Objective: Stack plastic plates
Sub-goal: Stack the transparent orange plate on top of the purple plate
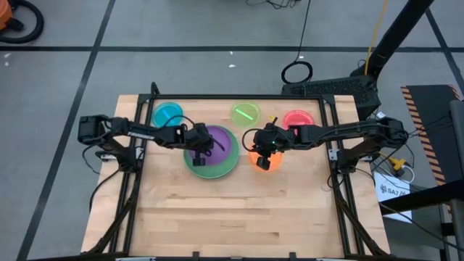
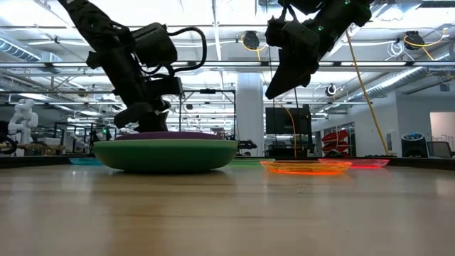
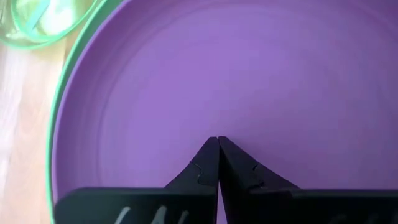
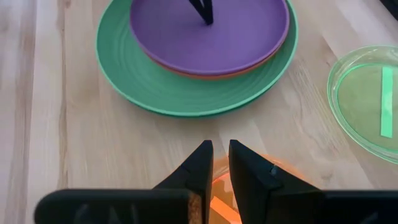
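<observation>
A stack sits mid-table: a large green plate (image 4: 161, 93) at the bottom, a brown-orange plate (image 4: 186, 73) on it and a purple plate (image 1: 221, 143) on top. My left gripper (image 3: 217, 139) is shut, its tips pointing down at the purple plate's floor. To the right, the small orange plate (image 2: 306, 168) lies flat on the table. My right gripper (image 4: 217, 146) hangs well above it (image 2: 274, 92), open by a narrow gap and holding nothing. The blue (image 1: 168, 114), lime (image 1: 246, 113) and pink (image 1: 298, 119) plates lie along the far edge. My left gripper's shut fingertips come from above onto the purple plate's inner floor (image 3: 217, 118), near its middle. I cannot tell whether they touch it. The plate lies flat on the stack.
The wooden table's near half (image 1: 232, 217) is bare wood. The lime plate carries a green strip (image 4: 387, 102) and lies close to the right of the stack. Black frame rails (image 1: 341, 188) run along the table's left and right sides.
</observation>
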`<state>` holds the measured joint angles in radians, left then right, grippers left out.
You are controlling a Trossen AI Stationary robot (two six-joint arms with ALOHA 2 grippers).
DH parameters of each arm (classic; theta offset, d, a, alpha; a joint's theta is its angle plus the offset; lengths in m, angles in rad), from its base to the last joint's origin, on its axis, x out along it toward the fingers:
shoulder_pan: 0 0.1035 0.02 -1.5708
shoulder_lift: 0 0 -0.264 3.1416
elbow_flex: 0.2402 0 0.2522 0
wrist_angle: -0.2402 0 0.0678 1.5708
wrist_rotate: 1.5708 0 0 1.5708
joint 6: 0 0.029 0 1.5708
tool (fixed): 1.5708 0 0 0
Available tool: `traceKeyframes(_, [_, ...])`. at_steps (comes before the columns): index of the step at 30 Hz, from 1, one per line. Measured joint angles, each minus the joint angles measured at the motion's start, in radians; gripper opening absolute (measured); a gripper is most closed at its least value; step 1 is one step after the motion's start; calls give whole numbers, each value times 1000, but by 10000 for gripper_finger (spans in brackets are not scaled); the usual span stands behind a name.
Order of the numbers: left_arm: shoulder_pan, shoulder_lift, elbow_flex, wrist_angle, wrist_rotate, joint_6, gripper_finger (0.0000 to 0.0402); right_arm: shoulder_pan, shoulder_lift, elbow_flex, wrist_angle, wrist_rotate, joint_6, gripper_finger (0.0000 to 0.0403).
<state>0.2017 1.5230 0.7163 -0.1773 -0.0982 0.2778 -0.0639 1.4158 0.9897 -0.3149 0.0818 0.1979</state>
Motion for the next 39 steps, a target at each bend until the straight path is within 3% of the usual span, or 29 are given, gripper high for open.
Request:
traceKeyframes(5, [4,-6,0,-8,-3,7,3,0,0,0,-3,0,64,45])
traceKeyframes(11, [-2,-47,11,-57,-10,15,3,-11,0,0,-75,0,399,45])
traceKeyframes(15, [-6,-65,28,-93,-9,10,3,-16,0,0,-197,2,494,53])
traceKeyframes(24, [-28,-177,41,-105,-8,21,3,-23,-1,-9,-469,148,672,92])
traceKeyframes(29, [-41,-294,42,-110,-8,18,3,-40,0,-80,-459,154,673,98])
traceKeyframes(39, [-68,-555,42,-178,-10,-64,3,-119,0,-231,-278,124,671,98])
